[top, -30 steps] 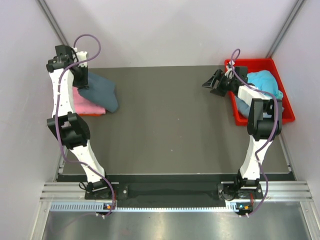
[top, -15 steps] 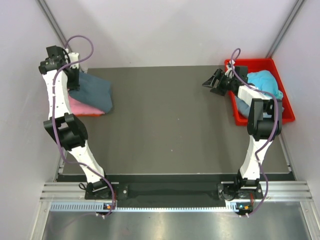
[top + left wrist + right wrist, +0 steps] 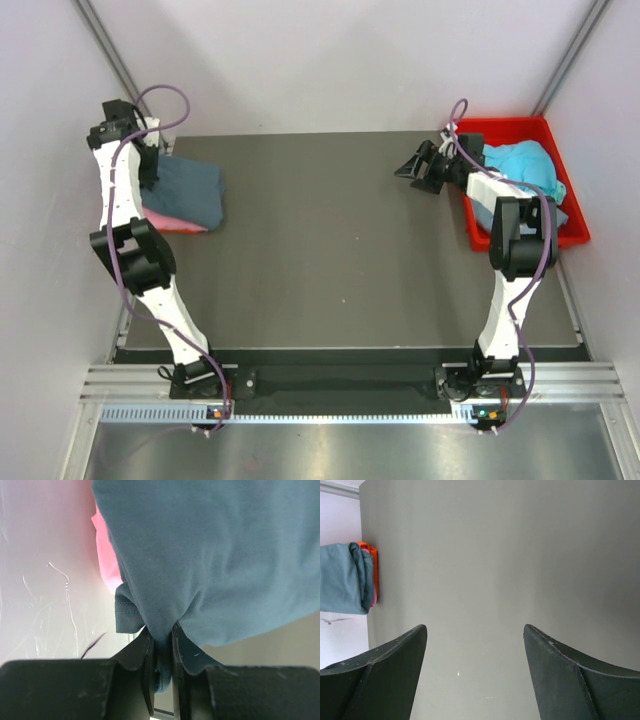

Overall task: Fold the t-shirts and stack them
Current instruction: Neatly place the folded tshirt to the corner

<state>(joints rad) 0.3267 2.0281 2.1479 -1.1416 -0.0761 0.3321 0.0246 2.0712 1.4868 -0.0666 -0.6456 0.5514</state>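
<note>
One slate blue-grey t-shirt (image 3: 190,188) is laid over a pink t-shirt (image 3: 165,218) at upper left of the top view, its edge pinched tight by the left gripper (image 3: 162,645). At upper right, the right gripper (image 3: 415,168) is held wide open, empty, beside the red bin (image 3: 505,125).

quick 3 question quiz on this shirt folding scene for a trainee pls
1. True or false: the left pincer is shut on the slate blue-grey cloth t-shirt.
2. Pick one: the turquoise cloth t-shirt lies A) in the red plastic bin, B) in the left pincer, C) on top of the blue-grey shirt.
3. Fill in: the folded cloth t-shirt showing from under the blue-grey one is coloured ____.

Key: 1 true; 2 A; 3 pink.
</note>
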